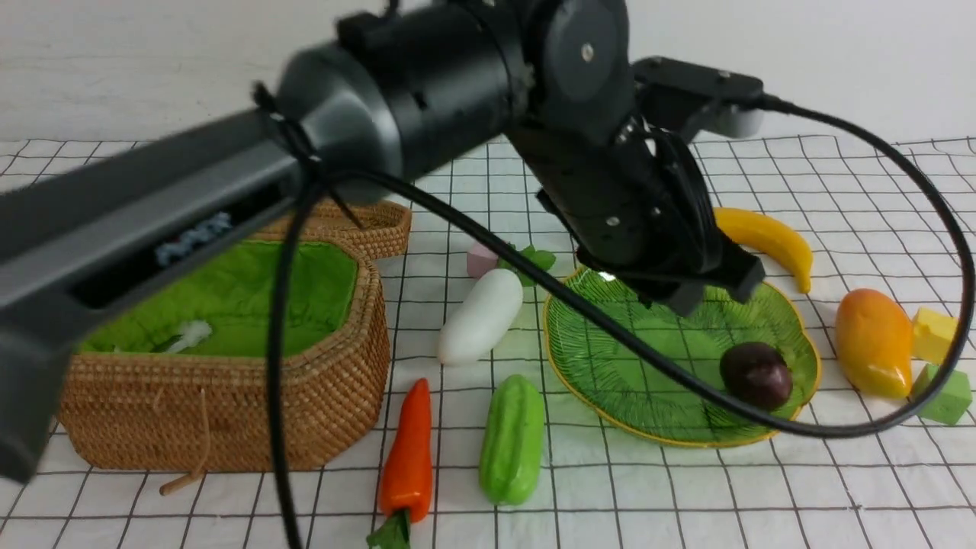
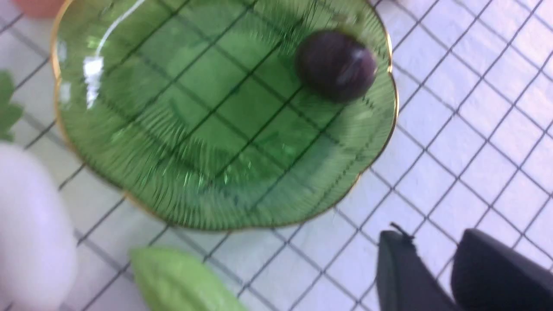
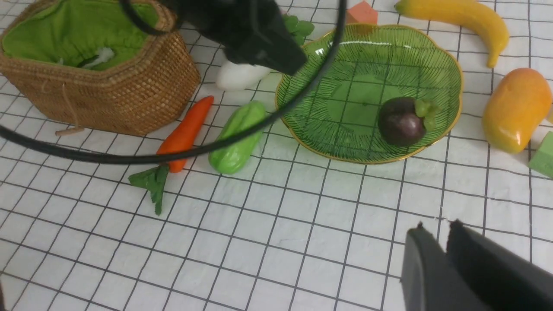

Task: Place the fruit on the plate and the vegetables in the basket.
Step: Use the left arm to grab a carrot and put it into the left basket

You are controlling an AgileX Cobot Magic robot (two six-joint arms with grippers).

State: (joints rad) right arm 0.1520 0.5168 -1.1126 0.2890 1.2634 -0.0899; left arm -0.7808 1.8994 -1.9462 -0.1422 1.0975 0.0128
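Note:
A dark purple mangosteen [image 1: 756, 375] [image 2: 335, 65] [image 3: 402, 121] lies on the green leaf plate [image 1: 610, 366] [image 3: 345, 108], near its right rim. My left arm [image 1: 610, 191] reaches over the plate's back edge. My left gripper [image 2: 430, 235] hangs above the cloth beside the plate, fingers nearly together, empty. The banana [image 1: 770, 238] and mango [image 1: 873, 343] lie on the cloth right of the plate. White radish [image 1: 480, 316], orange carrot [image 1: 408, 450] and green gourd [image 1: 512, 438] lie between plate and basket [image 1: 229, 412]. My right gripper [image 3: 437, 226] is shut, empty, in front of the plate.
A shallow woven lid [image 1: 366, 225] sits behind the basket. Small cubes lie about: pink [image 1: 480, 259] behind the radish, yellow [image 1: 934, 332] and green [image 1: 945, 393] beside the mango, orange [image 3: 362, 12] behind the plate. A black cable [image 1: 610, 328] loops across the plate.

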